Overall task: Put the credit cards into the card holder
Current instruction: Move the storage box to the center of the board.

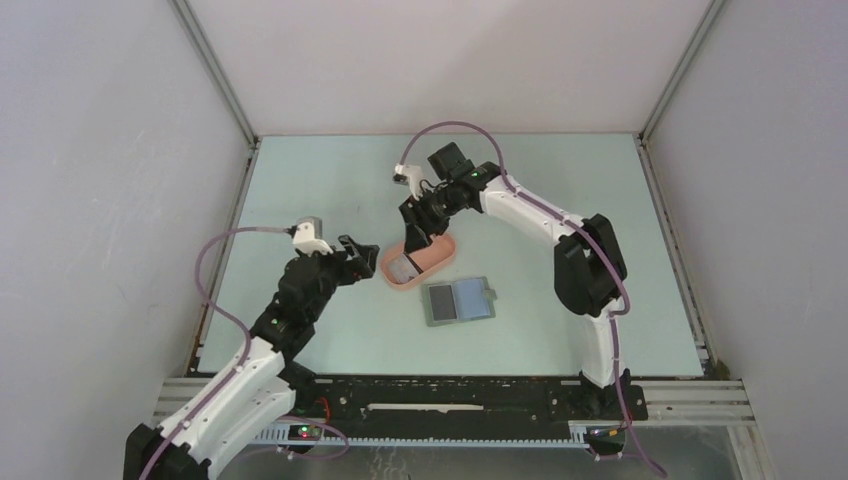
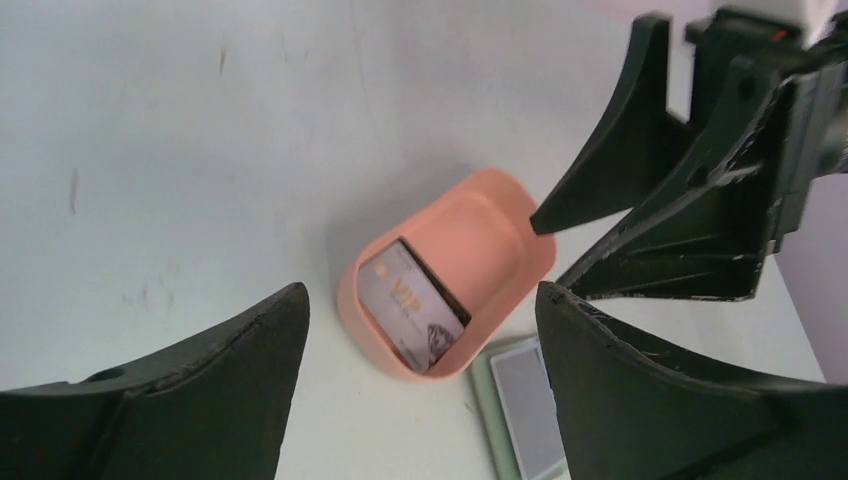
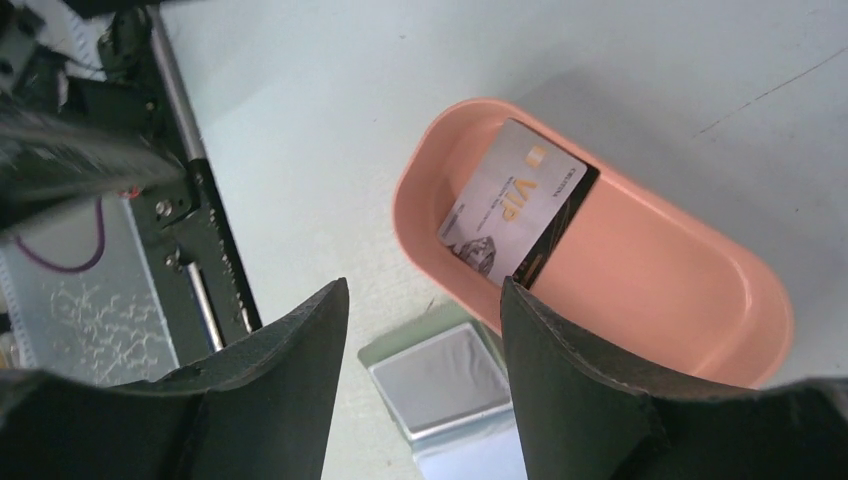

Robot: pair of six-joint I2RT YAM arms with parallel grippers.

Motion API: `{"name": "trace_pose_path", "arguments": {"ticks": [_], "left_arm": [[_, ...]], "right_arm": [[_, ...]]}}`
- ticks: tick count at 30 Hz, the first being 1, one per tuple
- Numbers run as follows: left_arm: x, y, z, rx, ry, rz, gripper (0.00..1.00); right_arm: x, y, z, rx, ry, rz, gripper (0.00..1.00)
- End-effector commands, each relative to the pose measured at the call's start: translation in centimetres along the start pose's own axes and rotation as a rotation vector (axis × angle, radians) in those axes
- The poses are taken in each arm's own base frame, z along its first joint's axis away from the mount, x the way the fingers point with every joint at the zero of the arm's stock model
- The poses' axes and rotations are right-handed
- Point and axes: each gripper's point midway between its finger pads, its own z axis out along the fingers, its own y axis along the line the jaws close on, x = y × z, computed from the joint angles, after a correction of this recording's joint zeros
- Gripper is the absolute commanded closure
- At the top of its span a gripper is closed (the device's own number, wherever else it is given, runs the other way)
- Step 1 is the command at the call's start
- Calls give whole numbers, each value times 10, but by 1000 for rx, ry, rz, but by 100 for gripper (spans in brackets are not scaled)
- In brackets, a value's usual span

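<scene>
You are at the pick. Bring the right fingers [image 3: 580, 400] down onto the silver VIP card [image 3: 510, 205], which lies over a black card [image 3: 558, 228] at the lower-left end of the pink tray [image 3: 700, 290], near the centre of the top view. Catch the card's raised edge rather than pressing it flat.

The right fingers are spread and hold nothing. The left fingers [image 2: 200, 400], just left of the tray, are spread wide and also empty.

The open card holder [image 1: 458, 301] lies on the surface [image 1: 330, 180], just below and right of the tray.
</scene>
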Motion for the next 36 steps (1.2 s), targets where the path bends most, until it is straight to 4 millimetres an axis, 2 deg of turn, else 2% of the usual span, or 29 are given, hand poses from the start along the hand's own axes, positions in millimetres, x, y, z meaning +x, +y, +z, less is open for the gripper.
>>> {"name": "trace_pose_path", "arguments": {"ticks": [1,6,11,17,29,36], "left_arm": [[22,4,11,-26,37,-198,14],[35,1,24,-31,84,-270,19],[60,7,36,-82,171,-312,25],[82,13,44,-127,252,-319,42],[103,20,53,-165,330,-292,53],[106,18,55,-159,342,-294,60]], "right_arm": [[-5,-23,19,102,9,99,34],[4,-34,40,130,26,200,35],[14,-38,55,118,53,257,36],[19,-46,66,126,67,274,35],[20,-60,83,140,64,322,35],[25,-63,89,155,70,331,36]]}}
